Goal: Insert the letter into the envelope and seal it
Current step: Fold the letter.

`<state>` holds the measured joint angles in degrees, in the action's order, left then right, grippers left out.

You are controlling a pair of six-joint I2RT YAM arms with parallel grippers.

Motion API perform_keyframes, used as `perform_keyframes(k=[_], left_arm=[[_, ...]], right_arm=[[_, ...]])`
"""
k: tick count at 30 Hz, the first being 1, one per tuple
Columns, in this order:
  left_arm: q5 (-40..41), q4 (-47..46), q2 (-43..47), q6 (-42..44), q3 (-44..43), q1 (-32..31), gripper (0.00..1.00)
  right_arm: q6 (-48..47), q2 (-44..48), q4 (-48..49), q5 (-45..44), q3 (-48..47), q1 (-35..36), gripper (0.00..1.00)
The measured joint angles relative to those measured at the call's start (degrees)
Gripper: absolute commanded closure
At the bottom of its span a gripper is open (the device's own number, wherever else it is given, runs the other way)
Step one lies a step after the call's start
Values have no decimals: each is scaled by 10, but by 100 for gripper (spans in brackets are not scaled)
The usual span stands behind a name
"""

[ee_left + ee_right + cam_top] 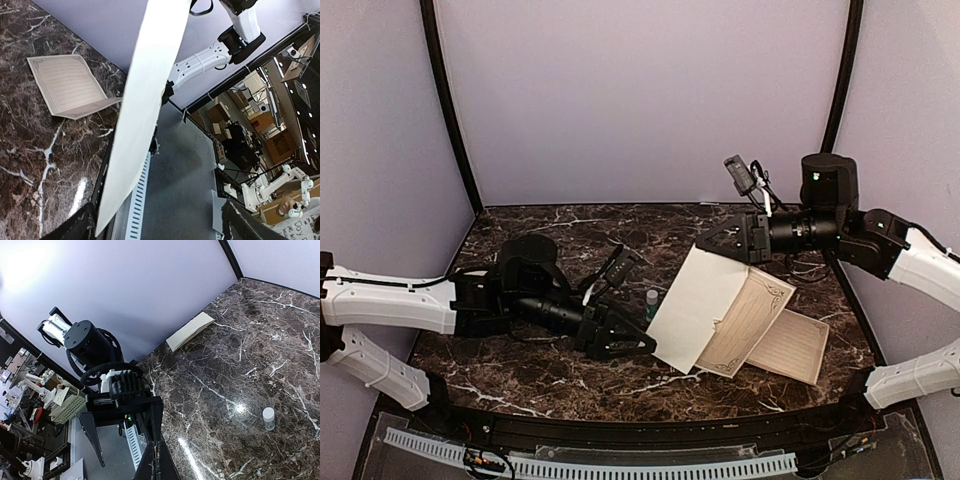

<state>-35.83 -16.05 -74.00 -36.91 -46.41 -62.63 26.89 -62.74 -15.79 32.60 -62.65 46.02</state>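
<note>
Envelope (695,305) is up off the surface (550,225), tilted, just R of centre, flap not visible. Its far corner is at the R pincer (710,245), which looks pressed together on that corner. In the R wrist view the fingers meet on a thin edge. Near-left corner of the envelope hangs inside the L pincer (160,226), which is spread wide. In the L wrist view the paper's end sits close by one finger (75,227); can't tell if they touch. The envelope overlaps a bordered sheet (752,318) from above. A 2nd bordered sheet (798,347) lies flat toward the R edge, partly under the 1st. A small bottle (652,300) stands upright near centre, just L of the envelope.
</note>
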Motion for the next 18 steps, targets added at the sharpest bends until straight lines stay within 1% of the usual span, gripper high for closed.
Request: perform_keyframes(k=[4, 7, 11, 15, 17, 18], left_arm=[[23, 29, 0, 24, -33, 3, 8], [35, 42, -6, 40, -71, 7, 3], [40, 49, -34, 58, -113, 10, 3], [25, 57, -73, 66, -134, 11, 4], [16, 64, -90, 68, -141, 11, 7], [11, 67, -97, 69, -143, 11, 12]], right_arm=[[2, -3, 10, 24, 3, 0, 100], [2, -6, 15, 41, 6, 0, 100], [2, -10, 22, 56, 11, 1, 100], [2, -16, 25, 67, 16, 4, 100], [2, -19, 26, 72, 17, 4, 100], [2, -21, 27, 73, 17, 4, 100]])
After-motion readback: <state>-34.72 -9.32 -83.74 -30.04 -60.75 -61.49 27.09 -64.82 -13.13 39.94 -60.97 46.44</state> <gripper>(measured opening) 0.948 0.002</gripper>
